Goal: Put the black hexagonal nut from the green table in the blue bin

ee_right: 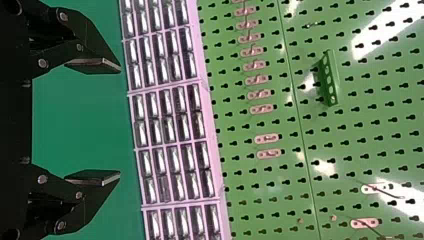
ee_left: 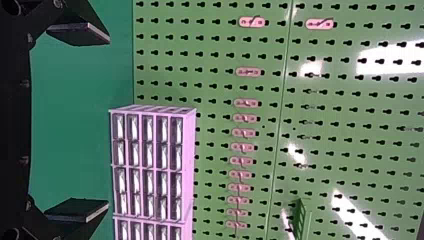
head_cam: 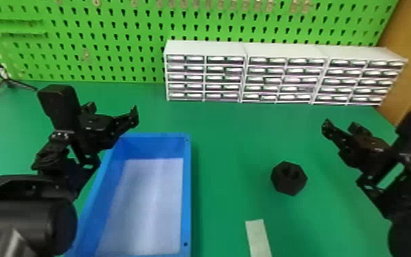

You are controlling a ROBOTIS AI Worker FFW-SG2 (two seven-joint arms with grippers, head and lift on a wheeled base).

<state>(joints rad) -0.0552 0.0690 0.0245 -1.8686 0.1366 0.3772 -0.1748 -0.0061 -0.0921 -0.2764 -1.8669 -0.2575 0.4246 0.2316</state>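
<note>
- The black nut (head_cam: 289, 178) was seen on the green desk (head_cam: 228, 136), hole upward, between the blue bin (head_cam: 187, 188) and the right gripper (head_cam: 340, 125), well apart from the bin and touched by nothing but the desk.
- Open desk was left around the nut on every side, and a bare stretch was left between it and the bin's right wall.
- The bin's far left corner was overlapped by the left gripper (head_cam: 112, 111) and its arm; the right wall was left uncovered. The near end was cut off by the head view's bottom edge.
- In the left wrist view, the fingers of the left gripper (ee_left: 108, 122) were spread wide, with nothing held.
- In the right wrist view, the fingers of the right gripper (ee_right: 119, 122) were only partly open and empty; a slotted green bracket (ee_right: 328, 80) was shown on the pegboard (head_cam: 112, 65) beyond.
- Drawer cabinets (head_cam: 283, 51) were lined up along the desk's far side, in front of the pegboard.
- A pale strip (head_cam: 258, 239) was laid near the head view's bottom edge, between bin and nut but nearer the camera.
- A thin-legged stand (head_cam: 8, 82) was set at the far left.
</note>
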